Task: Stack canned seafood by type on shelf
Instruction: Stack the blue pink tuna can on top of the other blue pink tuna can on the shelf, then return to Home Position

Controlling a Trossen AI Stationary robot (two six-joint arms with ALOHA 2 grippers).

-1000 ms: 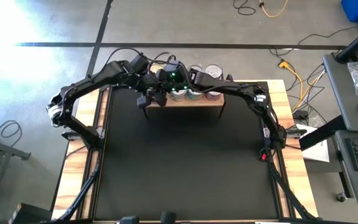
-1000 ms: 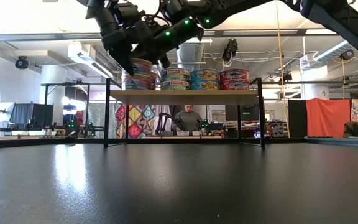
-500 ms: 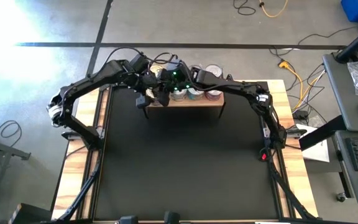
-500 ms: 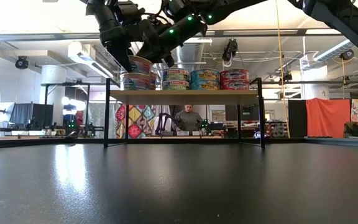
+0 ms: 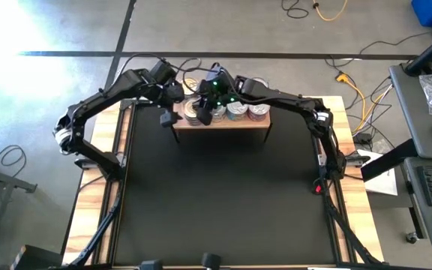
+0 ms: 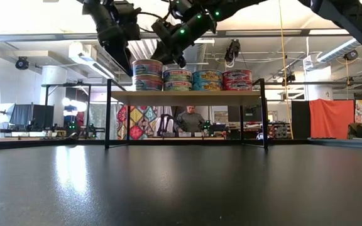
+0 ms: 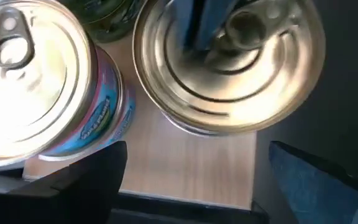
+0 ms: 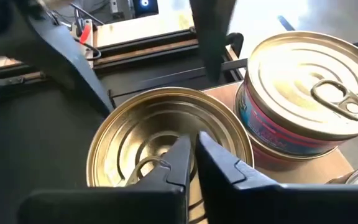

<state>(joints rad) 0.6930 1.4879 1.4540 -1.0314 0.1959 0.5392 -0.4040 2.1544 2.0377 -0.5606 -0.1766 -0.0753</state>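
- Nearest in the low view lies the black table top [image 6: 181, 188], filling the lower half of the frame.
- Beyond it, at centre frame, stands the shelf [image 6: 186, 94], a light-wood board on dark legs.
- On the shelf sit the canned seafood tins [image 6: 193, 80] in four two-high stacks, side by side along most of the board's length; labels show red, green and blue.
- From straight above, the shelf [image 5: 231, 123] is at the upper centre of the frame, on the far edge of the table [image 5: 223, 195], with silver lids showing in a row.
- Over the leftmost stack, the gold-lidded tin [image 8: 166, 149] sits just beside a silver-lidded one with a red and blue label [image 8: 309, 93].
- Right gripper [image 8: 190, 158] hovers right above the gold lid, its two fingers pressed together and holding nothing; in the high view it shows at upper centre [image 5: 203, 114].
- Left gripper [image 5: 168, 118] hangs just left of the shelf's left end, fingers spread wide and empty; in the low view it is at upper left [image 6: 121, 59].
- Farther off, under the shelf in the low view, a person [image 6: 190, 119] sits in the room behind.
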